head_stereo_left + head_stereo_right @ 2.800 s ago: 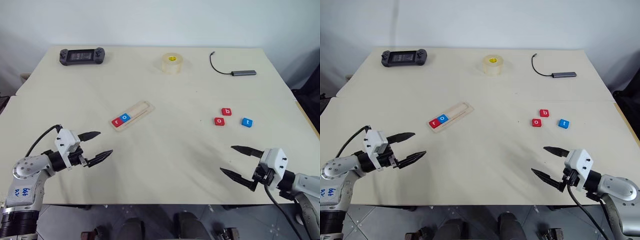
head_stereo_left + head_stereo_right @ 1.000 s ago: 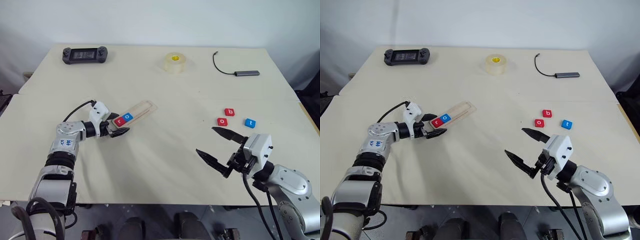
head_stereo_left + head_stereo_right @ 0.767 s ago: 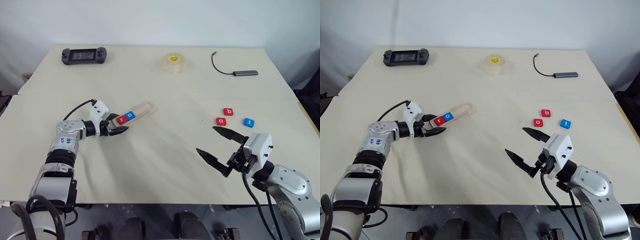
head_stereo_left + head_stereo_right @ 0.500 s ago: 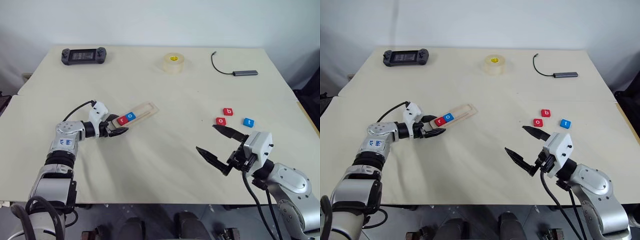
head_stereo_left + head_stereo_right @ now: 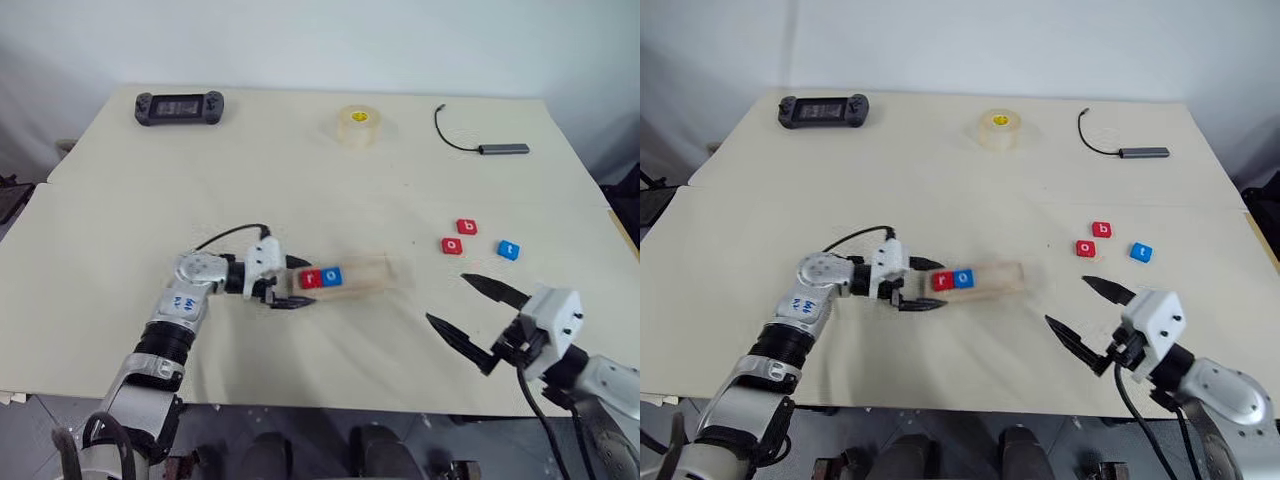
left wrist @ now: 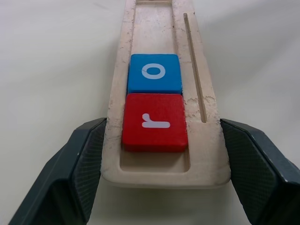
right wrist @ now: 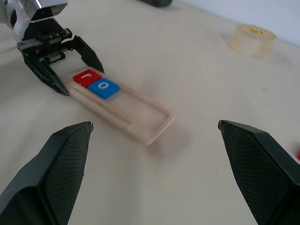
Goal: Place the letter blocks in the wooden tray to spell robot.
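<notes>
Wooden tray (image 5: 350, 278) is held just above the surface (image 5: 300, 180) with its near end between the fingers of the left hand (image 5: 288, 292), which clamps it; a red r block (image 6: 154, 122) and blue o block (image 6: 154, 72) sit at that end. Since a second ago the tray has moved toward the right hand (image 5: 468, 310), which hovers spread wide and empty. Loose b (image 5: 466, 227), o (image 5: 452, 245) and t (image 5: 509, 250) blocks lie beyond that hand. The tray's far end is blurred.

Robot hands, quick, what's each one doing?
Left end effector: closed on the wooden tray.
Right end effector: open, holding nothing.
</notes>
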Action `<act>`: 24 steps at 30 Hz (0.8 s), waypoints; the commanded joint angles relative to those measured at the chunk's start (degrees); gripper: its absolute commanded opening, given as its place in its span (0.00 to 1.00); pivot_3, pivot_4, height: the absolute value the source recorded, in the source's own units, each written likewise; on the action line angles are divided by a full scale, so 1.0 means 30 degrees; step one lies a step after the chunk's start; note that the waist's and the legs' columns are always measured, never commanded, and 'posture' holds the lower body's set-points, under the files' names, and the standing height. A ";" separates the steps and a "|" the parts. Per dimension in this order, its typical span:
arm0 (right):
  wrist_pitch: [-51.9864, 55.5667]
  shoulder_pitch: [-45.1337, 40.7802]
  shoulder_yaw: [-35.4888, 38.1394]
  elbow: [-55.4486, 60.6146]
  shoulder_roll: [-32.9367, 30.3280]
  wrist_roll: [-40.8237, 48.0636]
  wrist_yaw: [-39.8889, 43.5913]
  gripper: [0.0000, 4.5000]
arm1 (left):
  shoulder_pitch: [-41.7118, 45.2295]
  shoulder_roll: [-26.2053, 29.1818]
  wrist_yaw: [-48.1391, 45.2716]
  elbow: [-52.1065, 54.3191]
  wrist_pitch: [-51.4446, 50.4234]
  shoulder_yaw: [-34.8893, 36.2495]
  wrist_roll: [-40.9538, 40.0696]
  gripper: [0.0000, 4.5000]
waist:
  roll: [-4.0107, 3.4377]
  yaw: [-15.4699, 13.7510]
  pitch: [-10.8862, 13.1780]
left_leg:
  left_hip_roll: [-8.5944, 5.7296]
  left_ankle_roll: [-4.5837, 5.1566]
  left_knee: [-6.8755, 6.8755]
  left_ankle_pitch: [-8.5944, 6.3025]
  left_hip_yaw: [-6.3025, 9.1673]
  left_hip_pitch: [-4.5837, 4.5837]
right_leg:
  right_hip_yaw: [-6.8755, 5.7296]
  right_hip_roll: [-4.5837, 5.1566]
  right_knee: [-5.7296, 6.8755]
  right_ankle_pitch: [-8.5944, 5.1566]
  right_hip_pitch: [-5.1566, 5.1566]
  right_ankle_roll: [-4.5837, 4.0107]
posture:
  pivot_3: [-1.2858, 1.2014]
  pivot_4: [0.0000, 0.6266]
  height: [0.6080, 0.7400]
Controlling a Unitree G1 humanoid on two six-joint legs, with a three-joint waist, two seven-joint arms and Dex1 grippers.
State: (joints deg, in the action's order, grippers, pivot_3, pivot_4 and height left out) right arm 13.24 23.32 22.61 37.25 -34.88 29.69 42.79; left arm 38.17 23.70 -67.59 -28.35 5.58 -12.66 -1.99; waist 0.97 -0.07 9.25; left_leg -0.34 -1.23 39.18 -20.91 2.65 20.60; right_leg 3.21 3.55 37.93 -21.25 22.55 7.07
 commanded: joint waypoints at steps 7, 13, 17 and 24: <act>-0.1535 0.5496 0.3954 0.2047 0.1486 0.0775 0.0910 1.00 | 0.1220 -0.1411 0.0411 0.0492 -0.2175 -0.1947 0.1108 0.76 | -0.0006 -0.0278 -0.0003 | -0.0033 0.0056 0.0000 0.0012 -0.0024 -0.0039 | 0.0024 -0.0002 -0.0020 0.0032 -0.0051 0.0061 | 0.52 0.24 1.00; -0.1965 0.6384 0.4030 0.2003 0.1857 0.0703 0.1031 1.00 | 0.1950 -0.1141 0.0697 -0.1024 -0.1992 -0.1871 0.1376 0.76 | -0.0004 -0.0198 -0.0002 | -0.0025 0.0054 -0.0002 0.0016 -0.0036 -0.0056 | 0.0037 -0.0006 -0.0016 0.0033 -0.0050 0.0064 | 0.52 0.24 1.00; -0.1989 0.6290 0.3902 0.1979 0.1839 0.0730 0.0970 1.00 | 0.2064 -0.0695 0.0250 -0.0923 -0.2786 -0.1748 0.1116 0.76 | -0.0004 -0.0151 -0.0002 | -0.0024 0.0061 -0.0002 0.0024 -0.0032 -0.0059 | 0.0037 -0.0007 -0.0013 0.0034 -0.0053 0.0065 | 0.52 0.24 1.00; -0.1887 0.5708 0.3811 0.1543 0.1522 0.0735 0.1166 1.00 | 0.1921 -0.0710 -0.0029 -0.0901 -0.2443 -0.1347 0.0353 0.99 | -0.0007 0.0017 -0.0001 | -0.0013 0.0058 -0.0008 0.0025 -0.0023 -0.0060 | 0.0049 -0.0005 -0.0009 0.0034 -0.0051 0.0065 | 0.52 0.24 1.00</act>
State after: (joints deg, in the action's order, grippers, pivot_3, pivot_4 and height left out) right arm 8.64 40.49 33.10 41.29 -30.01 30.99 45.90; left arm 44.22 21.61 -68.06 -30.52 -2.43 -17.51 -0.52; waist 0.95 -0.02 9.25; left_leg -0.38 -1.05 39.16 -20.84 2.59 20.42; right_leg 3.36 3.54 37.90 -21.15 22.39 7.27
